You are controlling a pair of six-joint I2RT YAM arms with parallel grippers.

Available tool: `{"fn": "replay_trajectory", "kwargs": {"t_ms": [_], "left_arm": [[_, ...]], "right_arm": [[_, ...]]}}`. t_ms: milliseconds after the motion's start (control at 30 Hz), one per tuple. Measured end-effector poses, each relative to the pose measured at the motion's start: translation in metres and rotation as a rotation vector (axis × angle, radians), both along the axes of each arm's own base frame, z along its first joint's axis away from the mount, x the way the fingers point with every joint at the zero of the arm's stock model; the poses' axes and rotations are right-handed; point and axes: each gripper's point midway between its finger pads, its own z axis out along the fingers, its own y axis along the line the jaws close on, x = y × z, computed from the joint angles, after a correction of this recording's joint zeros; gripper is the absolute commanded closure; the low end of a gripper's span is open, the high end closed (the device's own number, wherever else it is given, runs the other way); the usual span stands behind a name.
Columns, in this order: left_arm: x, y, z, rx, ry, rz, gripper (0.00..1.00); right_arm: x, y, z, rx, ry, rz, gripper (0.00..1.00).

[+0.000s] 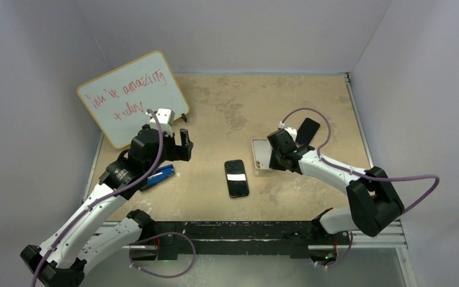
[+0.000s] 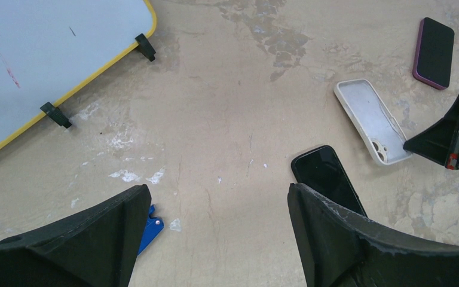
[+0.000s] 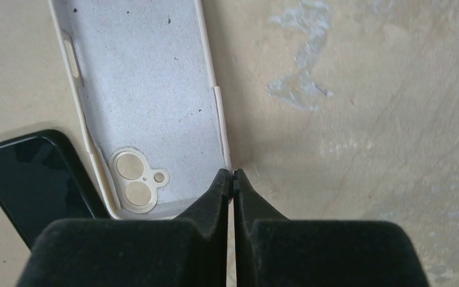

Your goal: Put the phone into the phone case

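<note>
Beneath right pincer (image 3: 233,174), part-hidden phone case (image 3: 143,89)

A whiteboard (image 1: 132,98) with a yellow frame and red handwriting stands at the far left of the stained beige tabletop (image 1: 245,101), resting on 2 black feet (image 2: 145,46). Near it, closer in, lies a small blue object (image 1: 158,176), only partly in view. At the far right lies a dark-faced phone in a purple case (image 1: 308,130).
</note>
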Motion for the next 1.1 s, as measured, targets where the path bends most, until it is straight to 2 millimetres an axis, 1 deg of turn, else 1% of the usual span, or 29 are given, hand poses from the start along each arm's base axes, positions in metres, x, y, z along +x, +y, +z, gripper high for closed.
{"fn": "replay_trajectory", "kwargs": {"t_ms": [133,267,400,533,633,700,733,800,867,1000,1100], "left_arm": [[0.001,-0.002,0.000,-0.004,-0.001,-0.006,0.12],[0.001,-0.003,0.000,-0.004,0.001,-0.007,0.12],[0.001,-0.003,0.000,-0.007,0.001,-0.011,0.12],[0.001,-0.004,0.000,-0.008,0.000,-0.012,0.12],[0.001,-0.004,0.000,-0.007,0.000,-0.012,0.12],[0.001,-0.004,0.000,-0.007,0.000,-0.012,0.12],[0.001,-0.004,0.000,-0.007,0.000,-0.012,0.12],[0.001,-0.004,0.000,-0.007,0.000,-0.012,0.12],[0.001,-0.004,0.000,-0.007,0.000,-0.012,0.12],[0.001,-0.003,0.000,-0.008,-0.002,-0.013,0.12],[0.001,-0.003,0.001,-0.009,-0.005,-0.012,0.12]], "right_arm": [[-0.015,-0.008,-0.007,-0.003,0.044,-0.038,0.91],[-0.018,-0.009,-0.007,0.005,0.055,-0.073,0.77],[-0.023,-0.012,-0.007,0.008,0.073,-0.098,0.65],[-0.024,-0.020,-0.004,-0.031,0.073,-0.111,0.50],[-0.015,-0.026,0.007,-0.067,0.043,-0.130,0.38],[-0.003,-0.030,0.017,-0.079,0.013,-0.155,0.25],[0.003,-0.034,0.021,-0.084,-0.001,-0.172,0.21],[0.014,-0.042,0.025,-0.100,-0.019,-0.210,0.14],[0.022,-0.053,0.024,-0.115,-0.022,-0.251,0.02],[0.039,-0.075,0.016,-0.144,-0.005,-0.331,0.01],[0.057,-0.091,0.010,-0.148,0.003,-0.395,0.01]]}}
